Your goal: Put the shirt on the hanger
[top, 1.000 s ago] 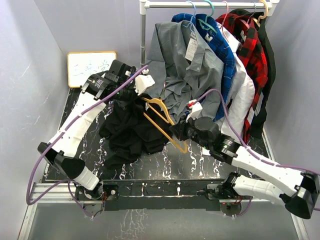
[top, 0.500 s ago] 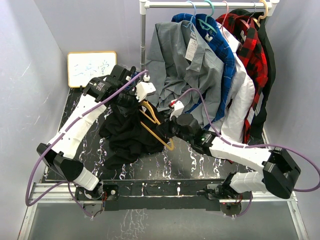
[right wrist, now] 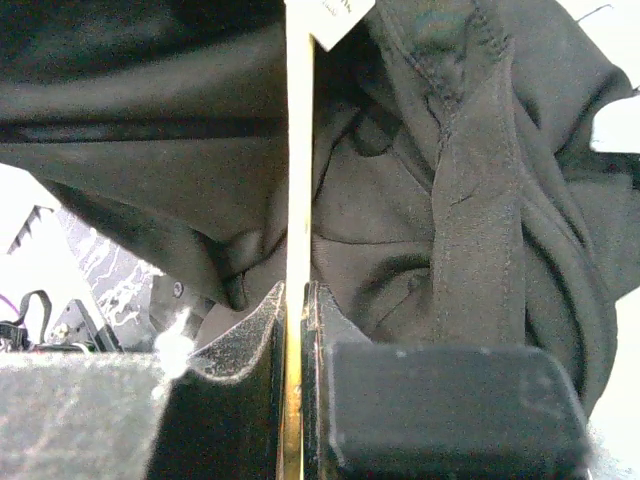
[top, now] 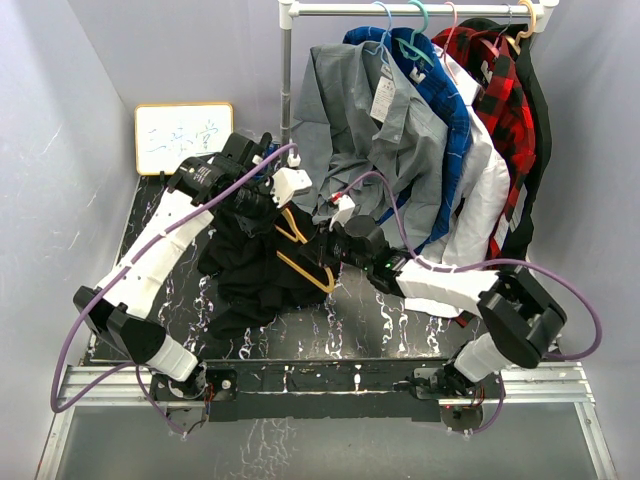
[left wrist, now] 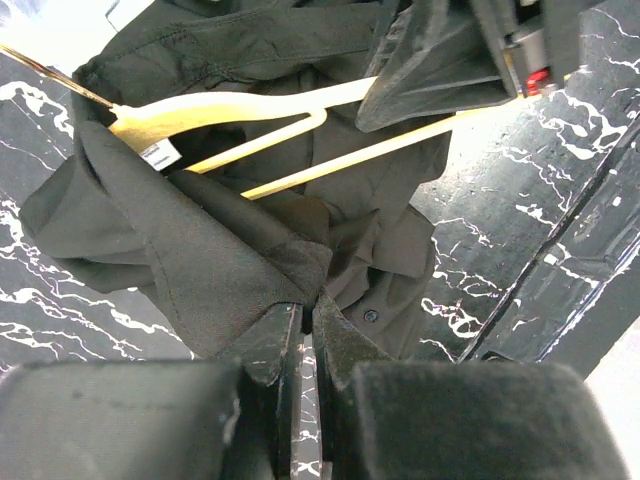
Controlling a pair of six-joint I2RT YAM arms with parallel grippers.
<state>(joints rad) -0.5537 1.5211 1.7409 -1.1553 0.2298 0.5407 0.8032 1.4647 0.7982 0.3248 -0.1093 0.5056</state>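
Left hand [left wrist: 308, 335] is pinched tight on a fold of the black shirt [left wrist: 200, 240], fabric bunched right at its fingertips; right hand [right wrist: 297, 300] is clamped on the thin bar of the yellow hanger [right wrist: 298, 150], which runs straight out between its fingers; both hands sit close together over the middle of the table [top: 360, 320], the left at the far side of the heap, the right at its right edge; the shirt is a crumpled dark mound left of centre, draped over and around the hanger's arms, with a small white label [left wrist: 160, 153] showing beside one arm; the hanger lies tilted across the cloth; toward the table's far right corner a rail [top: 400, 10] carries a grey shirt [top: 360, 120], a blue garment [top: 440, 95] and a red plaid shirt [top: 500, 95], their hems hanging just beside the right arm; a whiteboard [top: 183, 135] leans at the far left corner.
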